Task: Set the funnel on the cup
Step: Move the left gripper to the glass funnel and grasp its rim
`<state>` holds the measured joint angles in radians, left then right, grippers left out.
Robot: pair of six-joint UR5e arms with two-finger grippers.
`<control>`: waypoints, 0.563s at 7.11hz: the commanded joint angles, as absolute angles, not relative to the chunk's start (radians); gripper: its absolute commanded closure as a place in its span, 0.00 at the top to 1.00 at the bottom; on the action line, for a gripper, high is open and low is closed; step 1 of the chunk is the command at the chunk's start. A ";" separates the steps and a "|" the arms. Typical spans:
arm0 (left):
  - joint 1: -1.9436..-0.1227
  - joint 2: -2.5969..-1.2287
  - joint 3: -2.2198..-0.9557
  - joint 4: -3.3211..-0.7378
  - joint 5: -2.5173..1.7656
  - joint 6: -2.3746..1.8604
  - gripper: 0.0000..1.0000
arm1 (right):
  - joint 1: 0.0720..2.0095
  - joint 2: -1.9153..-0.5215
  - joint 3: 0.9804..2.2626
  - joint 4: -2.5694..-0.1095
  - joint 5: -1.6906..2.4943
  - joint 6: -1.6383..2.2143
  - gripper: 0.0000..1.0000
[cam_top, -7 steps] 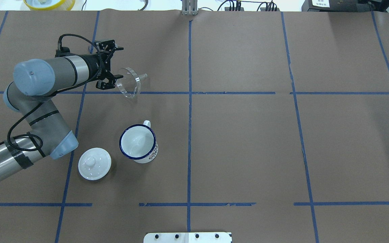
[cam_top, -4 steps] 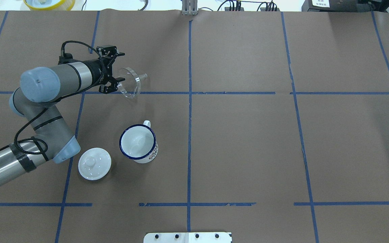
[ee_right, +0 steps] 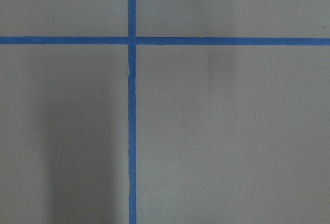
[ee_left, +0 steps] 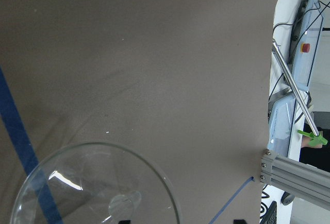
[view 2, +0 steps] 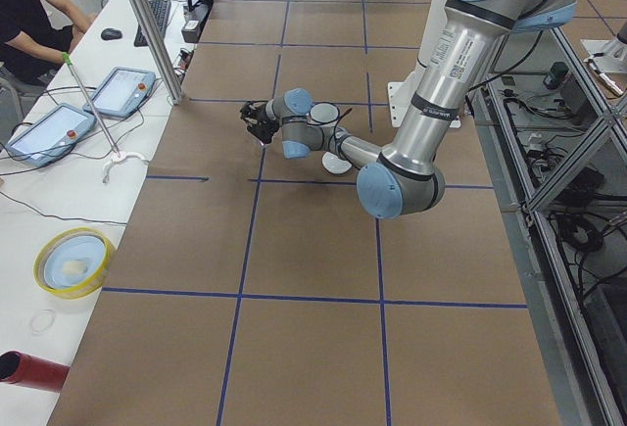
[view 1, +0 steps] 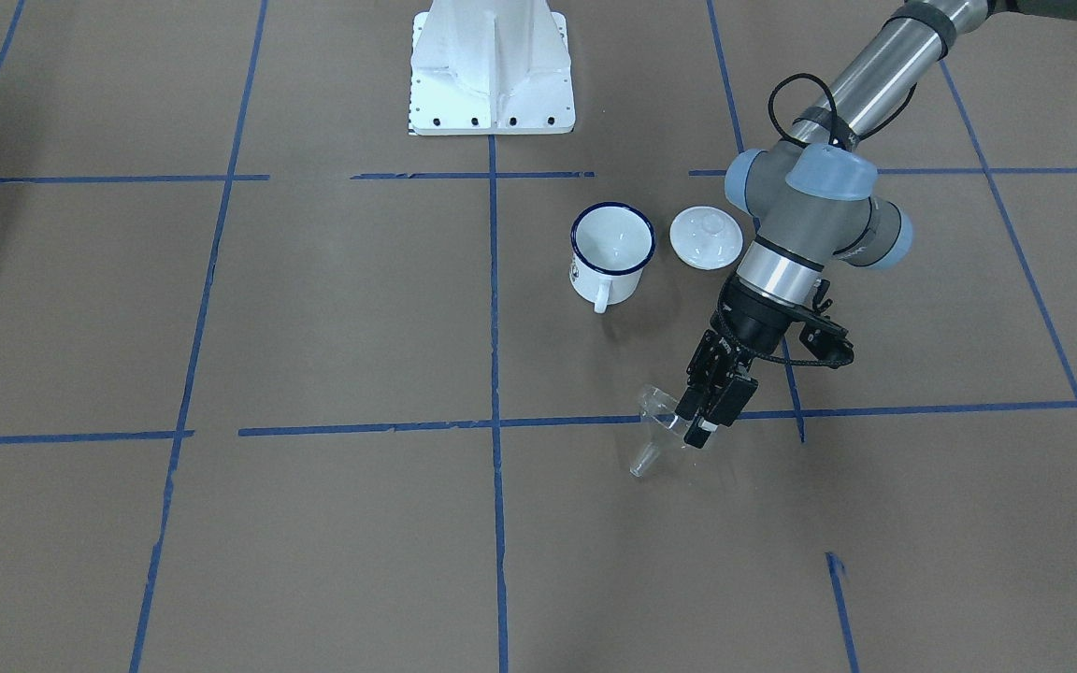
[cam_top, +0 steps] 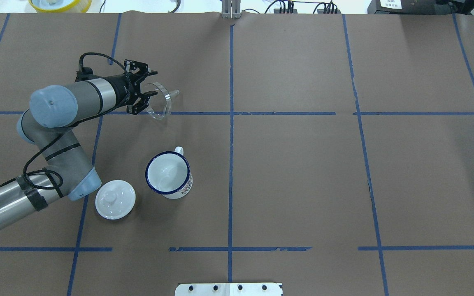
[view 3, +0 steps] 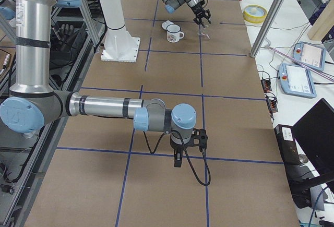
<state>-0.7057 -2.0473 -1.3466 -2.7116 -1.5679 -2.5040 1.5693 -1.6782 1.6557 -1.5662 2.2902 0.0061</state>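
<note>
The clear funnel (cam_top: 161, 102) lies on its side on the brown table, spout pointing right, far beyond the cup. It also shows in the front view (view 1: 658, 425) and the left wrist view (ee_left: 77, 193). My left gripper (cam_top: 154, 84) is open, low at the funnel's mouth, with its fingers either side of the rim edge. The white mug with the blue rim (cam_top: 167, 172) stands upright and empty, handle toward the far side. My right gripper (view 3: 178, 160) hangs over bare table far from these; it is open.
A white knobbed lid (cam_top: 115, 199) lies just left of the mug, close to my left arm's elbow. The white robot base (view 1: 492, 65) stands at the near table edge. A yellow bowl (cam_top: 60, 4) sits past the far left edge.
My left arm has moved down a little, and its open fingers are still at the funnel's rim. The funnel, mug and lid have not moved.
</note>
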 commanded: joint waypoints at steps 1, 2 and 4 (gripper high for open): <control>-0.701 -2.054 -1.327 -2.714 -1.568 -2.503 0.51 | 1.569 -1.678 1.655 -1.566 2.290 0.006 1.00; -0.696 -2.056 -1.325 -2.714 -1.568 -2.503 0.51 | 1.569 -1.678 1.655 -1.566 2.290 0.006 1.00; -0.692 -2.056 -1.324 -2.726 -1.563 -2.503 0.21 | 1.569 -1.678 1.657 -1.566 2.290 0.006 1.00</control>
<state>-0.6939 -2.0550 -1.3251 -2.7173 -1.5666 -2.5034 1.5693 -1.6782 1.6559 -1.5662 2.2902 0.0061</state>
